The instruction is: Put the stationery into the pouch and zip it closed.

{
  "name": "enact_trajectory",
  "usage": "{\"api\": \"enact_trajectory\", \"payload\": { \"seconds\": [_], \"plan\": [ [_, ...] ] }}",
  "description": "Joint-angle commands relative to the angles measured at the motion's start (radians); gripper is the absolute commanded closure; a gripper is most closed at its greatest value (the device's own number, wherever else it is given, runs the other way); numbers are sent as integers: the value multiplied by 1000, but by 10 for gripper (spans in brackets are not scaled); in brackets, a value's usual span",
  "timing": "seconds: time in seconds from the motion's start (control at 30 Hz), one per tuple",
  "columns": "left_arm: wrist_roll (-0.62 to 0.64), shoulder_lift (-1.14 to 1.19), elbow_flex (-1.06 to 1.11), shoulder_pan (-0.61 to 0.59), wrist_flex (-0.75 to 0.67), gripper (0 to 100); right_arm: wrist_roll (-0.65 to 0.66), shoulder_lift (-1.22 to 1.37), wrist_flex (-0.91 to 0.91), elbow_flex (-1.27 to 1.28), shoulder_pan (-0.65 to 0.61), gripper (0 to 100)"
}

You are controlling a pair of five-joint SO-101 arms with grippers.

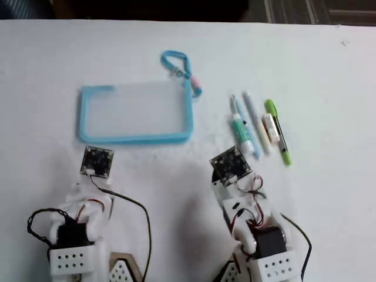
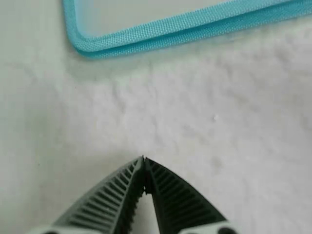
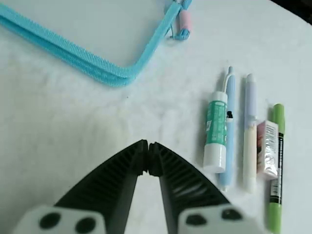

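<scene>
Right claw (image 3: 147, 147) is closed and empty, as is the left claw (image 2: 144, 163), just near of the pouch (image 1: 135, 140). Stationery (image 1: 251, 123) lies right of the pouch on the table (image 1: 329, 70). Best to open wide, straddle the glue (image 3: 215, 129) crosswise and grip mid-body.

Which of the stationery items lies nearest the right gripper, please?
The glue stick with the green label; it lies at the end of the row on the side of the right gripper, the other items beyond it.

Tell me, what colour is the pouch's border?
Light blue; the pouch shows it best in the high view.
</scene>
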Motion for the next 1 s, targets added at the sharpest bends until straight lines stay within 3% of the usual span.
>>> {"api": "enact_trajectory", "payload": {
  "seconds": [0.0, 0.23, 0.6, 0.97],
  "plan": [
    [-6, -13, -6, -2, 5, 975, 2, 139, -21, -164, -5, 981],
    [-6, -13, -6, -2, 5, 975, -5, 644, 15, -559, -5, 835],
    [-6, -13, -6, -2, 5, 975, -6, 1405, -166, -1033, -7, 850],
    [-6, -13, -6, -2, 5, 975, -6, 1977, -257, -1539, -41, 848]
  ]
}}
